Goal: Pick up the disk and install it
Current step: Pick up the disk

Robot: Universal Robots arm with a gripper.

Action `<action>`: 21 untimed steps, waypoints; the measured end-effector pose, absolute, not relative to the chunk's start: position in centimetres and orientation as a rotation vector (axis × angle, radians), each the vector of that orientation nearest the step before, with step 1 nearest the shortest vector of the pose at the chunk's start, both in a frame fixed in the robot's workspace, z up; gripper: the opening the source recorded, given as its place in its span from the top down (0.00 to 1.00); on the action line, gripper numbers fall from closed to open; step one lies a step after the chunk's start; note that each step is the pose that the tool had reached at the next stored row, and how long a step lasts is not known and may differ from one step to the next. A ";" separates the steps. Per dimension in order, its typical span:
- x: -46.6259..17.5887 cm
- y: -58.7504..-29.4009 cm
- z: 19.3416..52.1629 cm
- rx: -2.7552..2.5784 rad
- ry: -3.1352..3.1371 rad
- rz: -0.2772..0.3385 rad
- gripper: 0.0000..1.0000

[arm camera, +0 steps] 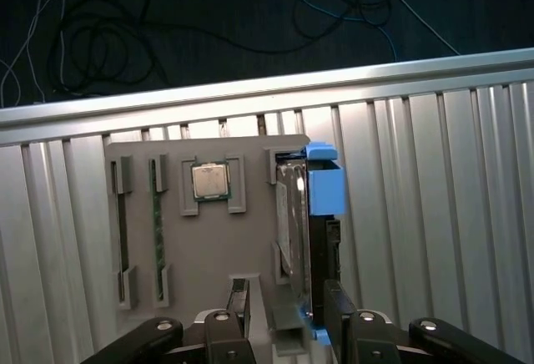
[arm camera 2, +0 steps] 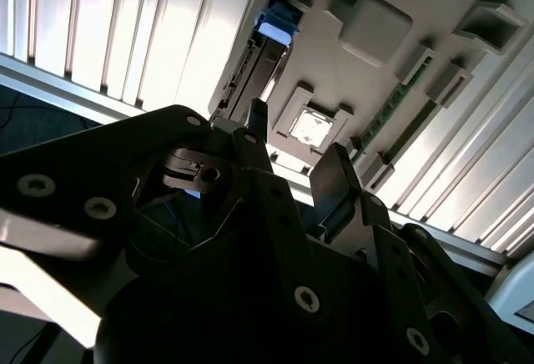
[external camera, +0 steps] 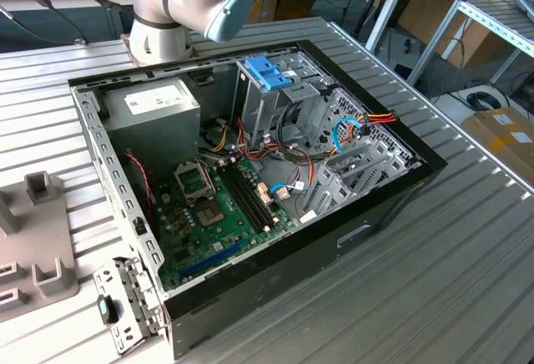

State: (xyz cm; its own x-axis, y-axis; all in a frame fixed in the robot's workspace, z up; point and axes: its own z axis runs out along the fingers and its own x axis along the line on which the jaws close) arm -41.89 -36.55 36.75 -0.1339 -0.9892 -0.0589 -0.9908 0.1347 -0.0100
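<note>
Pick-up step: our gripper [arm camera: 285, 290], jaws partly open and empty, hangs over the edge-standing disk [arm camera: 294, 205]; we judge grasping needs square alignment.

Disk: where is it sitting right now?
In the first wrist view the disk stands on edge in the grey holder tray, beside the processor chip, with the open gripper close by.

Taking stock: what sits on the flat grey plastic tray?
A square silver chip, a thin green memory stick, and the blue-framed metal disk standing on edge. What lies beneath it is covered.
</note>
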 end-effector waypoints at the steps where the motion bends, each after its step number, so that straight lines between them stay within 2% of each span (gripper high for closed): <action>1: -41.9 -36.5 36.7 -2.033 2.327 0.048 0.52; 21: -42.1 -35.8 36.6 -2.033 2.327 0.048 0.52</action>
